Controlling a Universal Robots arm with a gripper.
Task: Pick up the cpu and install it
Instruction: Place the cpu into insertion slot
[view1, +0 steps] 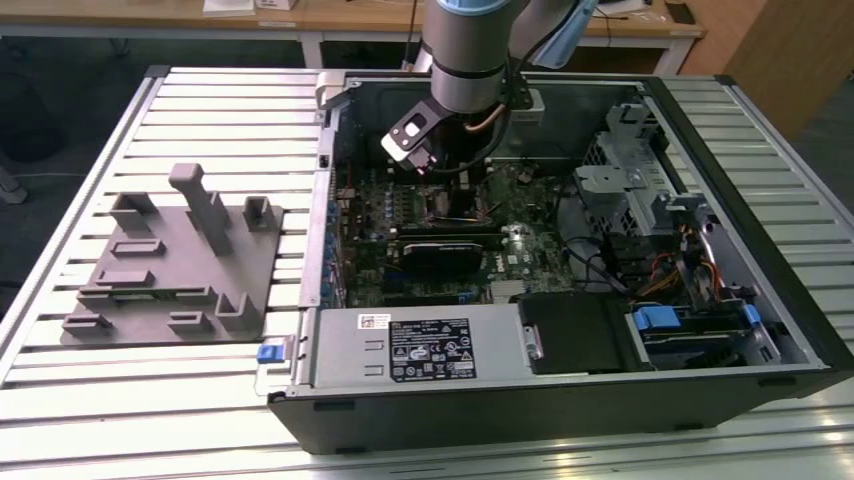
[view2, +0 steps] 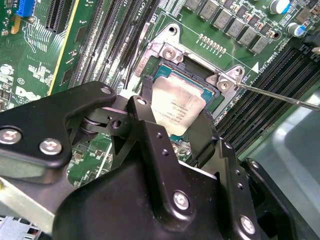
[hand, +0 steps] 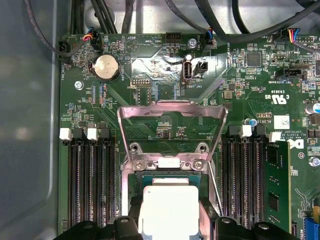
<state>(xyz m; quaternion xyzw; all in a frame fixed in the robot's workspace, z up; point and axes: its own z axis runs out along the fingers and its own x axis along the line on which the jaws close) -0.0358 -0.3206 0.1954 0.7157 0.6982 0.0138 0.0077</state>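
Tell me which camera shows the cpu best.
The second wrist view: the cpu sits close up in the gripper, over the socket. The first wrist view crops it; in the exterior view the arm stands over it.

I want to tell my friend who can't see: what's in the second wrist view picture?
Two black fingers grip the cpu, a silvery square chip, right at the open metal-framed socket on a green motherboard. Whether the chip is fully seated cannot be told.
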